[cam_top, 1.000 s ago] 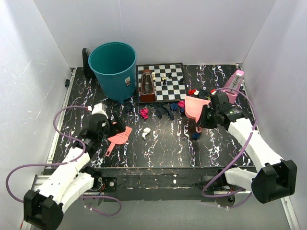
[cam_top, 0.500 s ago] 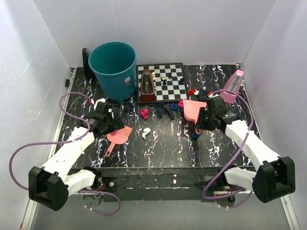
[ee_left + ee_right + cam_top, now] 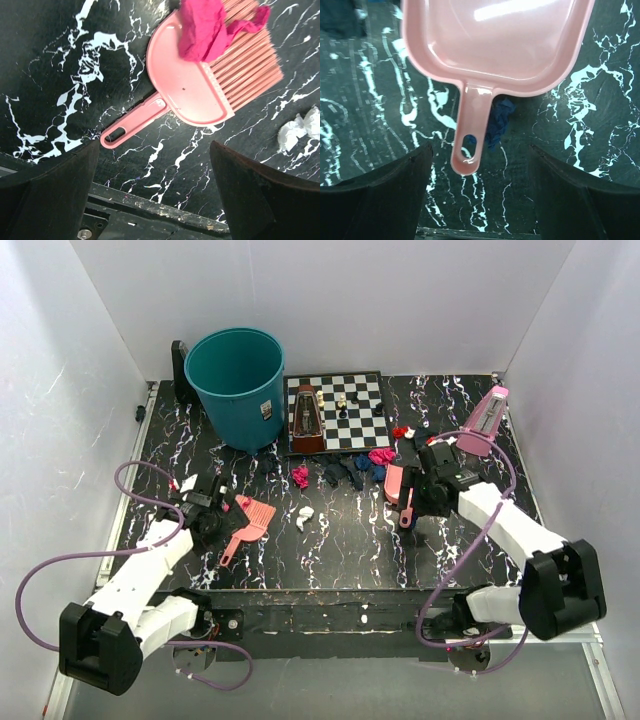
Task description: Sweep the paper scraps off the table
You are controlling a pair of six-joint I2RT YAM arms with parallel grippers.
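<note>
Paper scraps lie along the table (image 3: pixel 345 545) in front of the chessboard: a magenta wad (image 3: pixel 300 476), dark blue ones (image 3: pixel 338 473), a magenta wad (image 3: pixel 381 455), red bits (image 3: pixel 400 431) and a white wad (image 3: pixel 305 515). A pink brush (image 3: pixel 250 519) lies at the left with a magenta scrap (image 3: pixel 207 30) on its bristles. My left gripper (image 3: pixel 212 508) stands open just above the brush handle (image 3: pixel 131 122), touching nothing. A pink dustpan (image 3: pixel 495 40) rests on the table over a dark blue scrap (image 3: pixel 499 122). My right gripper (image 3: pixel 480 200) is open, its jaws apart from the dustpan handle (image 3: pixel 469 137).
A teal bucket (image 3: pixel 240 380) stands at the back left. The chessboard (image 3: pixel 350 412) carries a brown metronome (image 3: pixel 307 420) and a few pieces. A pink metronome (image 3: pixel 485 410) stands at the back right. White walls close in three sides; a metal rail (image 3: pixel 128 502) runs along the left edge.
My right gripper has opened and let go of the dustpan, which has dropped from its raised tilt onto the table. My left gripper has moved forward, then back toward the brush handle.
</note>
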